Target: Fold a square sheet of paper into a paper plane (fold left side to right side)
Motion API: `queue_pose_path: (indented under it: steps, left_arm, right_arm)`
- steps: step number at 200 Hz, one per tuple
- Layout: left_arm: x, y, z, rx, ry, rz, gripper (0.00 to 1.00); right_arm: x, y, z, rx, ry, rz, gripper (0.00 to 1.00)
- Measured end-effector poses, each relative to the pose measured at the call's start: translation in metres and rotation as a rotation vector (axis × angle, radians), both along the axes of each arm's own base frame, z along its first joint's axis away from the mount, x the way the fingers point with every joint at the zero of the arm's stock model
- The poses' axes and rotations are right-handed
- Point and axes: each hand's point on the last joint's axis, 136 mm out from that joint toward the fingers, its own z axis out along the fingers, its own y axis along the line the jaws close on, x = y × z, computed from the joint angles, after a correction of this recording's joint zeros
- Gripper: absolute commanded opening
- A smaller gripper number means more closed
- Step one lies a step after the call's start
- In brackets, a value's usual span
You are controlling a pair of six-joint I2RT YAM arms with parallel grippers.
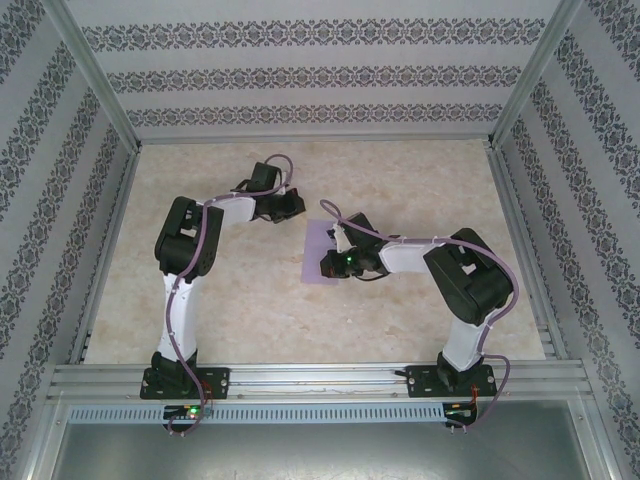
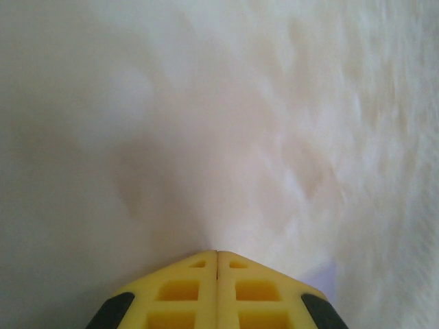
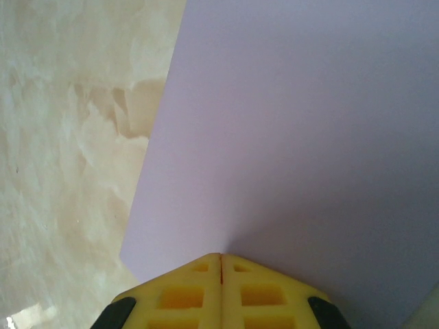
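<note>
Pressed together and empty, the right hand (image 3: 219, 255) sits at one edge of the square sheet of paper (image 3: 295, 137) lying flat on the bench (image 3: 62, 171); thin, limp and slippery, it probably lifts best by its left edge.

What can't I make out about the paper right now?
- Top view: the right arm covers part of the paper, hiding its outline there.
- Right wrist view: the paper runs off the top and right edges; the shut right gripper hides whether it pinches or just presses.
- Left wrist view: the table is blurred; the left gripper partly hides a lavender sliver.
</note>
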Motion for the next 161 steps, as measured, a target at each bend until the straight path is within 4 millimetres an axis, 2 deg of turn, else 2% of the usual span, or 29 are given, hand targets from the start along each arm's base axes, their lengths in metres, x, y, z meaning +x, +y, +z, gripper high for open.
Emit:
queue_pose_path:
  steps: [24, 69, 95, 115, 144, 161]
  left_arm:
    - [0.014, 0.024, 0.0, 0.014, -0.043, 0.06, 0.0]
    - [0.009, 0.03, 0.001, 0.041, -0.074, 0.076, 0.0]
    - [-0.012, 0.035, 0.004, 0.06, -0.064, 0.063, 0.0]
    - [-0.03, 0.034, 0.017, 0.058, -0.075, 0.04, 0.0]
    - [-0.06, 0.013, 0.039, 0.024, -0.093, -0.036, 0.0]
    - [-0.08, -0.005, 0.04, 0.009, -0.083, -0.093, 0.0]
  right_arm:
    - [-0.004, -0.001, 0.0, 0.001, 0.009, 0.009, 0.0]
    - [-0.005, -0.001, 0.0, -0.001, 0.011, 0.015, 0.0]
    - [-0.009, -0.002, 0.001, -0.002, 0.012, 0.037, 0.0]
    - [-0.012, -0.002, 0.0, 0.0, 0.012, 0.058, 0.0]
    - [-0.015, -0.002, 0.0, -0.001, 0.009, 0.086, 0.0]
    - [-0.016, -0.002, 0.0, -0.002, 0.006, 0.094, 0.0]
